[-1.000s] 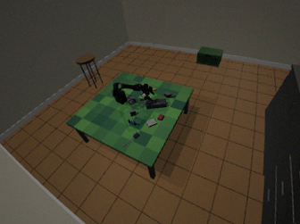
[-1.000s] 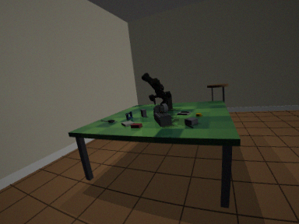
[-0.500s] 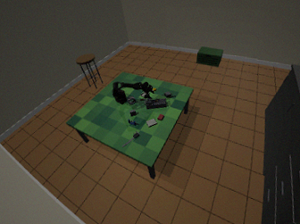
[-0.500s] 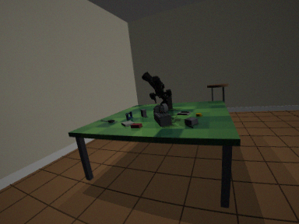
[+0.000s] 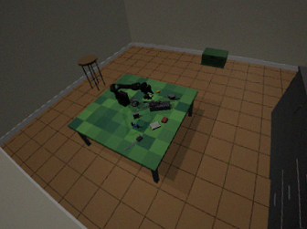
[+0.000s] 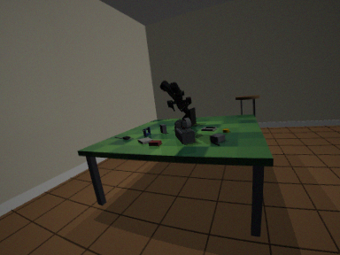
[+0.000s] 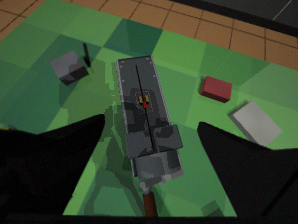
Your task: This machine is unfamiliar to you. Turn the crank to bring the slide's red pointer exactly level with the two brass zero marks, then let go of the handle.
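From my end, the gripper [image 5: 149, 97] [image 6: 179, 107] [image 7: 152, 122] is wide apart with nothing between its fingers, poised above the green checkered table [image 5: 99, 130] [image 6: 177, 151] [image 7: 187, 45]. Below it sits the machine [image 5: 160, 106] [image 6: 185, 134] [image 7: 134, 82], a long dark grey housing with a slot running along its top. The red pointer [image 7: 145, 105] shows in that slot, close against the brass marks [image 7: 141, 99]; I cannot tell whether it is exactly level. At the housing's near end in the wrist view, the crank's brown handle [image 7: 149, 205] shows between the fingers' dark shapes, untouched as far as I can see. To one side lies a grey block [image 7: 69, 67] with a thin dark upright beside it; on the other, a red block [image 5: 164, 119] [image 6: 155, 142] [image 7: 216, 89] near a pale slab [image 5: 155, 126] [image 6: 144, 141] [image 7: 255, 123].
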You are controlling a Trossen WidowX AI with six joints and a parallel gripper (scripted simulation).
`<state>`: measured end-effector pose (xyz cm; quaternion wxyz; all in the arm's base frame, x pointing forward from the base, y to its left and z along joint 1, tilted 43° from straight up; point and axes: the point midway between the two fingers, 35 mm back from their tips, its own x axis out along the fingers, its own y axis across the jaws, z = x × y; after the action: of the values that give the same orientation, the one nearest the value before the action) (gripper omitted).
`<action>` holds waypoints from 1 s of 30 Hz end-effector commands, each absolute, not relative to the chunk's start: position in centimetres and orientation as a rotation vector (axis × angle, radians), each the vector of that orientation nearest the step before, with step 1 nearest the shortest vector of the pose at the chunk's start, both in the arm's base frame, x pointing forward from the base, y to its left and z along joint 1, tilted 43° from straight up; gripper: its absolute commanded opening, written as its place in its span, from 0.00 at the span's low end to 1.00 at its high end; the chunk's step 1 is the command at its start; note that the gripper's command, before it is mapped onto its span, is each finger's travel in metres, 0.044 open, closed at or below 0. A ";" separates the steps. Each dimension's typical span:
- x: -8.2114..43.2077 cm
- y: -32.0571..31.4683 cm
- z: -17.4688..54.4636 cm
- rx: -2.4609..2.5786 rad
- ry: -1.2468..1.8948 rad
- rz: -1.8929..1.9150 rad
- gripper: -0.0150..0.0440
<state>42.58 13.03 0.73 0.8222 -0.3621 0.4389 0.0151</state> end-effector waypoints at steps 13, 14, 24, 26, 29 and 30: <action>35.1 10.1 2.9 -0.908 0.979 0.251 1.00; 34.8 10.0 3.0 -0.910 0.981 0.258 1.00; 34.7 7.6 0.3 -0.912 0.982 0.260 1.00; 34.7 6.8 -0.4 -0.912 0.981 0.260 1.00; 34.6 6.3 -1.0 -0.913 0.981 0.259 1.00; 34.6 6.3 -1.0 -0.913 0.981 0.259 1.00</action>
<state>34.80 6.65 -0.11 0.7793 -0.4205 0.4502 0.1146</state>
